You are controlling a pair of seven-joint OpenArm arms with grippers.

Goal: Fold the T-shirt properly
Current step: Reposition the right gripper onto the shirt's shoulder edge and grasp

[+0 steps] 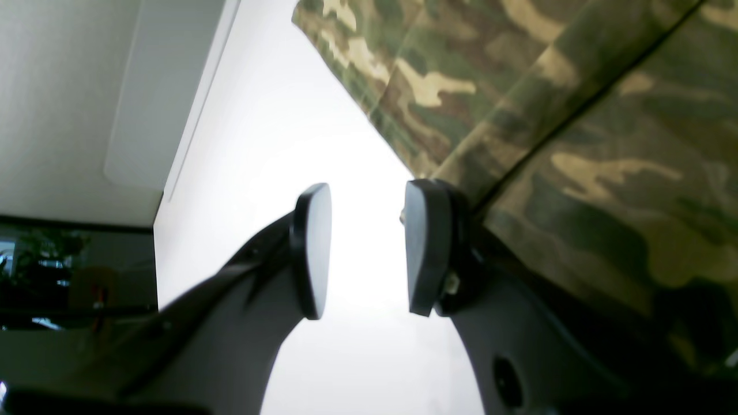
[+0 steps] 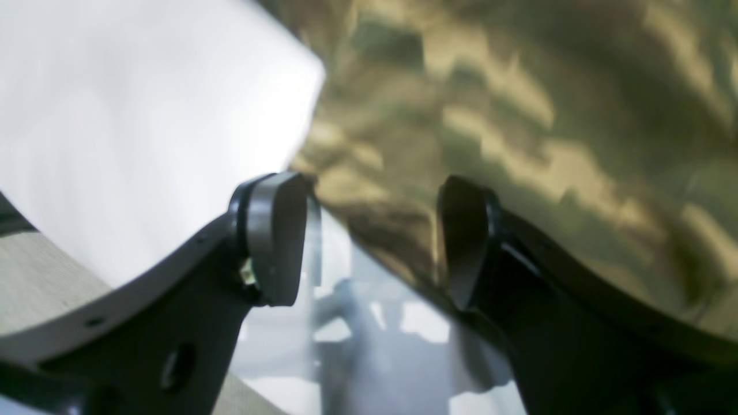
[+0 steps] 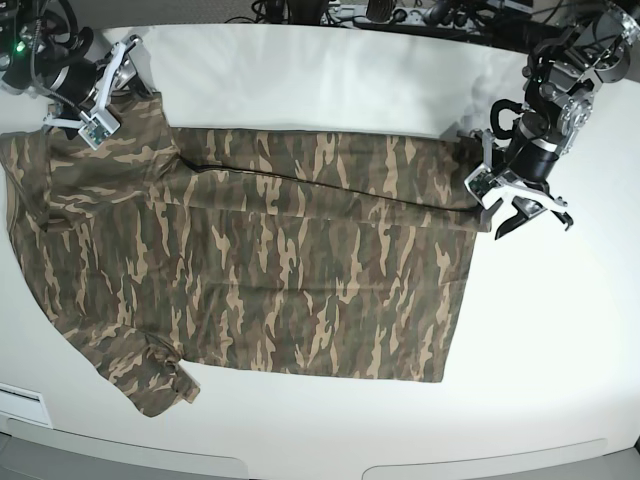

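Observation:
The camouflage T-shirt lies spread flat on the white table, its far edge folded over into a long band. One sleeve points to the near left. My left gripper is open just off the shirt's right edge, with nothing between its pads; in the base view the left gripper hovers beside the fold's right end. My right gripper is open too, over blurred camouflage cloth at the shirt's far left corner, where the right arm reaches.
Cables and dark equipment line the table's far edge. The table's rounded front edge runs along the bottom. White tabletop shows beyond the shirt and to its right.

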